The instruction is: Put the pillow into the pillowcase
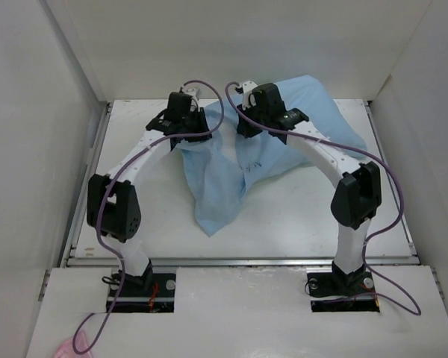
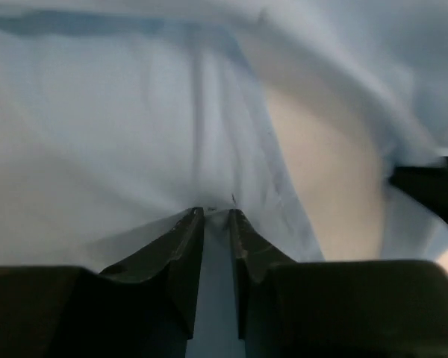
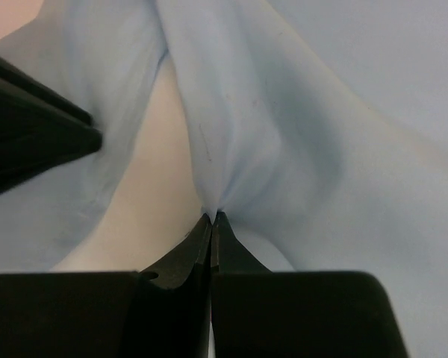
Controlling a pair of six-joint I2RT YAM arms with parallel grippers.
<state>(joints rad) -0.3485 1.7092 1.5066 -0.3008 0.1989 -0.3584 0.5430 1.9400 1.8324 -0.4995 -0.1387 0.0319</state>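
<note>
The light blue pillowcase (image 1: 243, 153) lies rumpled from the back right of the table to the front centre, with a loose tail hanging toward the front. My left gripper (image 1: 185, 134) is closing on a fold at its back left edge; in the left wrist view (image 2: 216, 212) cloth (image 2: 119, 134) sits between the nearly closed jaws. My right gripper (image 1: 246, 128) is shut on a pinch of the same cloth; in its wrist view (image 3: 212, 216) the fabric (image 3: 284, 134) puckers at the tips. No white pillow shows plainly. A cream surface (image 3: 145, 194) shows between the folds; I cannot tell what it is.
The table (image 1: 134, 216) is walled in by white panels on the left, back and right. The two grippers are close together at the back centre. The right gripper shows as a dark shape (image 2: 433, 186) in the left wrist view, and the left gripper (image 3: 30, 130) in the right one.
</note>
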